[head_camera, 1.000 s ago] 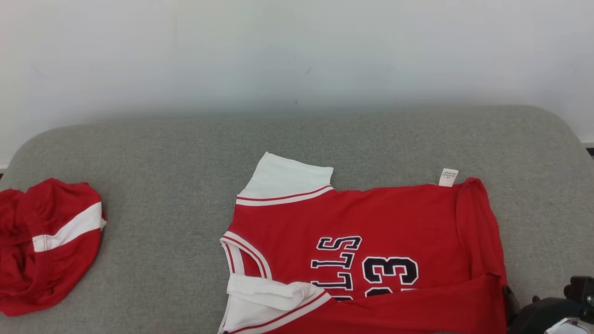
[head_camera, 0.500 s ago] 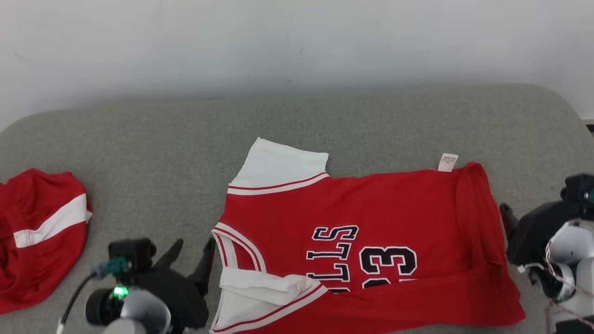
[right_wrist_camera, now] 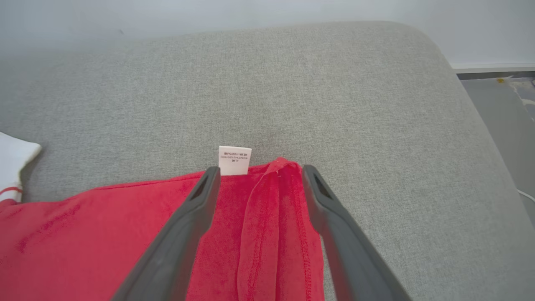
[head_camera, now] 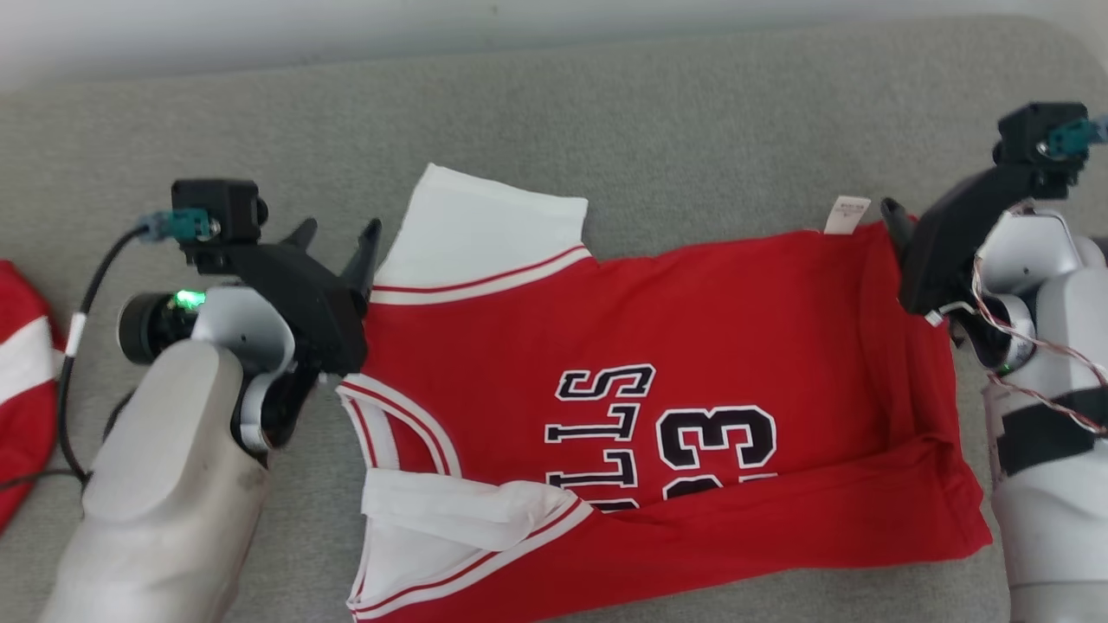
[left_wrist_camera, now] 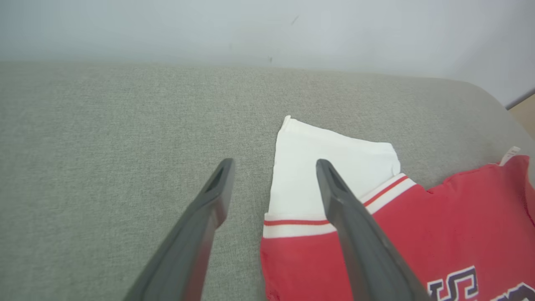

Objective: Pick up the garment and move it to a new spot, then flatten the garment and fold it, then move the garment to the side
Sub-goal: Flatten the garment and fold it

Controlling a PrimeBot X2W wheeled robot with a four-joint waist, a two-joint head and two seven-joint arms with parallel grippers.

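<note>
Garment (head_camera: 710, 346) lies spread on the grey cushion (head_camera: 606, 112), its near edge folded over. At its left my left fingers (left_wrist_camera: 340, 209) stand apart astride the edge of the white sleeve (left_wrist_camera: 359, 154); at its right my right fingers (right_wrist_camera: 196, 209) gape over the hem corner (right_wrist_camera: 284, 169) by the label (right_wrist_camera: 235, 159). Catching one layer only, or closing unevenly, could skew the fold.

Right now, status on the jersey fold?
Left gripper open at white sleeve. Right gripper open at tagged corner. Jersey spread on cushion, near edge folded. Other red garment far left, clear.
</note>
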